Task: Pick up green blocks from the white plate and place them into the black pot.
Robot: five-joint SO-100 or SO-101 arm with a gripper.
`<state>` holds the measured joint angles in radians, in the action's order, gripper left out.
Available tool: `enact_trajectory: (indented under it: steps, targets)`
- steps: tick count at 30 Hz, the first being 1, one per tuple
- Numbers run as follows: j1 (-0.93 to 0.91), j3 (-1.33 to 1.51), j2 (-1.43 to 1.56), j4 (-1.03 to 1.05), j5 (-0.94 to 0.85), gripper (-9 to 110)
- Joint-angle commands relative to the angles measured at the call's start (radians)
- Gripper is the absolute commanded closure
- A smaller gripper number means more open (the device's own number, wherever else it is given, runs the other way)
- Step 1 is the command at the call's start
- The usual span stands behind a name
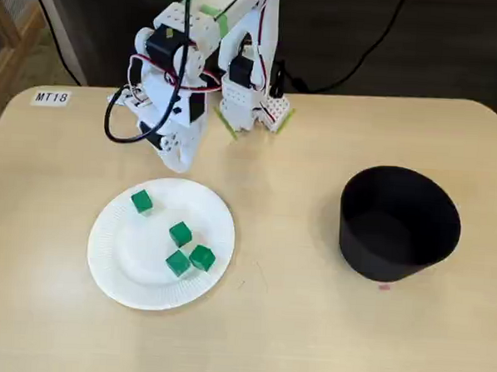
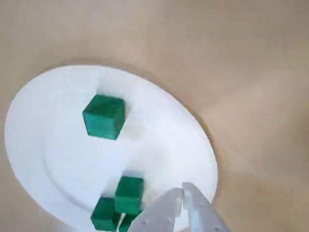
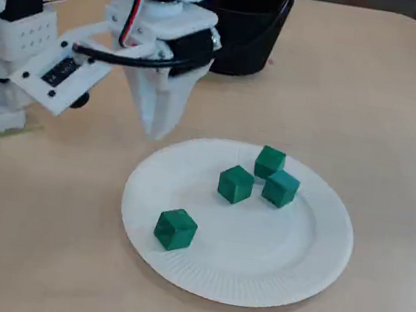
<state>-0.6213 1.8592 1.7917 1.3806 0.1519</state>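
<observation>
In a fixed view my white plastic gripper [image 1: 179, 159] hangs pinched, empty, near the ribbed paper plate [image 1: 103, 262] bearing four green cubes [image 1: 179, 233], the round black pot [image 1: 396, 235] well apart; wrist view: barely a slit parts my tips; in a fixed view the gripper [image 3: 156, 130] tapers wedge-like beside the rim.

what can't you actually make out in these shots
Pot: its inside is too dark to read in a fixed view; in a fixed view the arm covers part of the pot.
Lower blocks: wrist view, cut by the bottom edge and partly behind the gripper.
Pink speck by the pot: too small to identify in a fixed view.
</observation>
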Motion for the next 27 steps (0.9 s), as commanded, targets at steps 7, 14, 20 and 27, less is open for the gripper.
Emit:
enact_trajectory:
  steps: [7,14,20,27]
  targets:
    - [-0.031,-0.296,-0.265,0.078,-0.127,74]
    - [-0.037,-0.322,-0.330,0.072,-0.147,66]
    - [-0.055,-0.371,-0.403,0.072,-0.164,67]
    - [-0.078,-0.413,-0.476,0.061,-0.169,68]
